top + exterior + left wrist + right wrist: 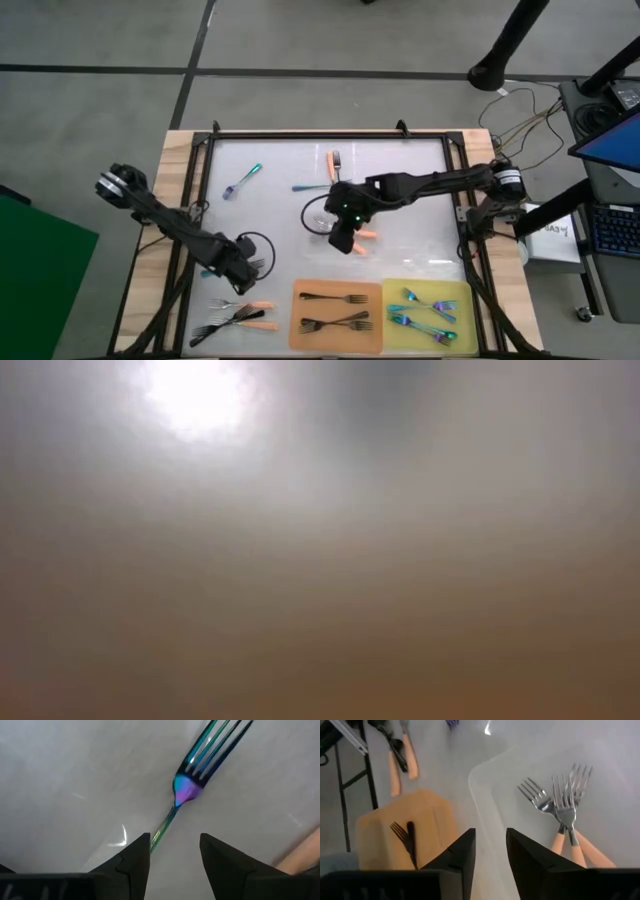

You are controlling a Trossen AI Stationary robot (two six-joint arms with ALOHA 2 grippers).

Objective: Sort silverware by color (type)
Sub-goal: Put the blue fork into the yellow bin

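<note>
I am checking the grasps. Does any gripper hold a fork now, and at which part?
Nothing is held. The left gripper is open around an iridescent fork's handle; the right gripper is open and empty.

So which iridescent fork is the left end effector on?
The one whose handle runs between the left end effector's open fingers: the iridescent fork, apart from those on the yellow mat.

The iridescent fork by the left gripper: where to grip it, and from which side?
Take the thin handle, behind the purple neck, from straight above with the fingers across it. The fork lies flat, tines pointing away from the left gripper, which is open and straddles the handle's line.
</note>
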